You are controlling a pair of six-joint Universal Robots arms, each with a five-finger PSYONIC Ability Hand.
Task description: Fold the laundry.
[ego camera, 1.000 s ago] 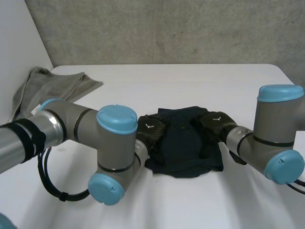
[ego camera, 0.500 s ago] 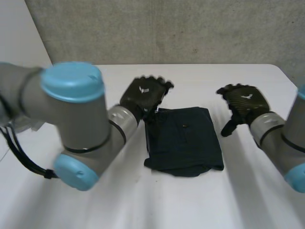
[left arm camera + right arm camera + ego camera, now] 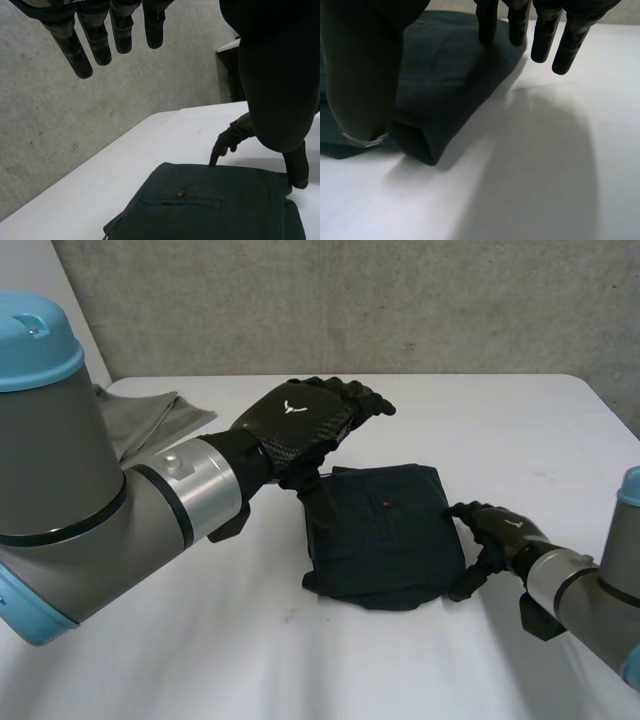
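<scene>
Our left hand hovers spread above the folded dark pocketed garment at mid-table; our right hand, fingers straight, touches its right edge. We judge this piece done; the grey cloth far left lies unfolded.

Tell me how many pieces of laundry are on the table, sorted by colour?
Dark blue garment, folded: 1
Grey cloth: 1
Total: 2
</scene>
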